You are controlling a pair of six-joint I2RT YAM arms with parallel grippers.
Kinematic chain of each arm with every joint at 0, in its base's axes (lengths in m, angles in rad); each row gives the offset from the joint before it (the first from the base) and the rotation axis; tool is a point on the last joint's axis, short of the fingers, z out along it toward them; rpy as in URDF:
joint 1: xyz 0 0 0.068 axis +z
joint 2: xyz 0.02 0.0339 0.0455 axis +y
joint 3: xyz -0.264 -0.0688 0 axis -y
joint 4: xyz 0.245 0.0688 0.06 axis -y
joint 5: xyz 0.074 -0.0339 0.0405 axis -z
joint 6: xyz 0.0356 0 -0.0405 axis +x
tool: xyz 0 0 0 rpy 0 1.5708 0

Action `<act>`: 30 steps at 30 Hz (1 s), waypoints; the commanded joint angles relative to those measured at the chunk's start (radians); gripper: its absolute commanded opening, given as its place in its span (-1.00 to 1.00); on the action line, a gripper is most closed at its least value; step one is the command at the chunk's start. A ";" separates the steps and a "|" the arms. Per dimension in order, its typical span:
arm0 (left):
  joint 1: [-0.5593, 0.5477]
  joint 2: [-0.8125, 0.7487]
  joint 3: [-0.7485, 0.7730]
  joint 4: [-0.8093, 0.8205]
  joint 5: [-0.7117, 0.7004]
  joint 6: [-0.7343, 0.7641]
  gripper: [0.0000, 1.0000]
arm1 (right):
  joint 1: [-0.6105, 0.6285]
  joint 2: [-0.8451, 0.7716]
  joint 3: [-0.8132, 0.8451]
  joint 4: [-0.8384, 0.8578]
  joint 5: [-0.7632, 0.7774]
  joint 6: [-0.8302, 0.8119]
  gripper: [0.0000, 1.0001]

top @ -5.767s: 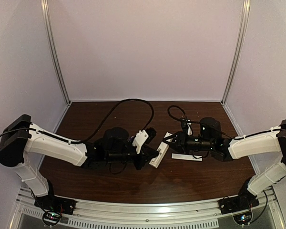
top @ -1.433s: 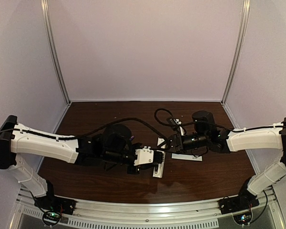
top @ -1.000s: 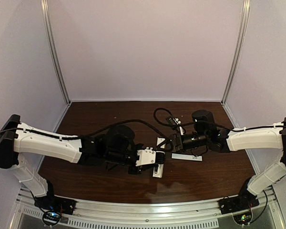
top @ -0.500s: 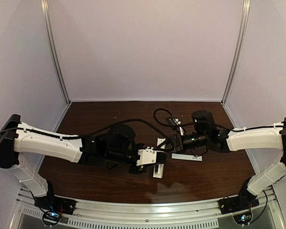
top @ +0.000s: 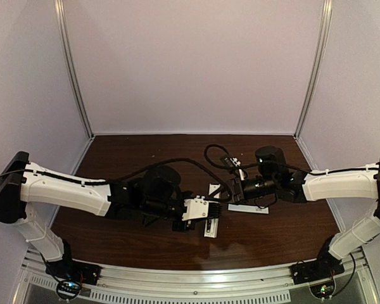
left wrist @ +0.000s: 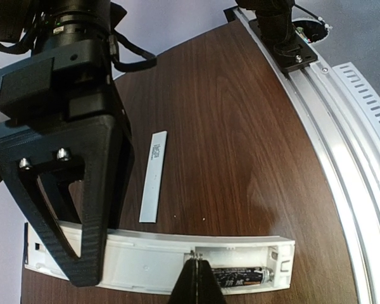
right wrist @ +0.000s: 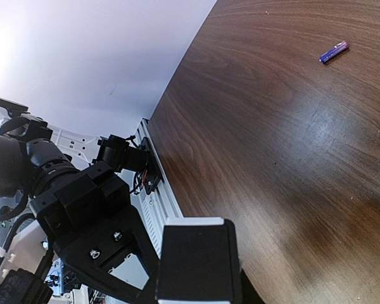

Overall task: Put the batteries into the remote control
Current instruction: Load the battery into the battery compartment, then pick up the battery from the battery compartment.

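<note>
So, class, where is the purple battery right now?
In the right wrist view the purple battery lies alone on the dark wooden table, near the picture's upper right corner, with nothing close beside it.

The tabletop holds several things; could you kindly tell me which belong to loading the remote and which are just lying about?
Part of the job: remote; dark battery, sitting in its compartment; purple battery, lying loose.
Just lying about: flat white strip, beside the remote.
</note>
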 commanded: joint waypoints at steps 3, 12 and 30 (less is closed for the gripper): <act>-0.005 0.025 -0.025 -0.086 -0.035 -0.027 -0.82 | -0.001 -0.046 0.034 0.085 -0.032 0.007 -1.00; -0.004 -0.100 -0.024 0.073 -0.083 -0.126 -0.30 | -0.036 0.028 -0.034 0.095 0.004 -0.003 -1.00; 0.460 0.144 0.271 -0.387 -0.099 -0.680 0.27 | -0.303 -0.050 -0.130 0.086 -0.008 -0.012 -1.00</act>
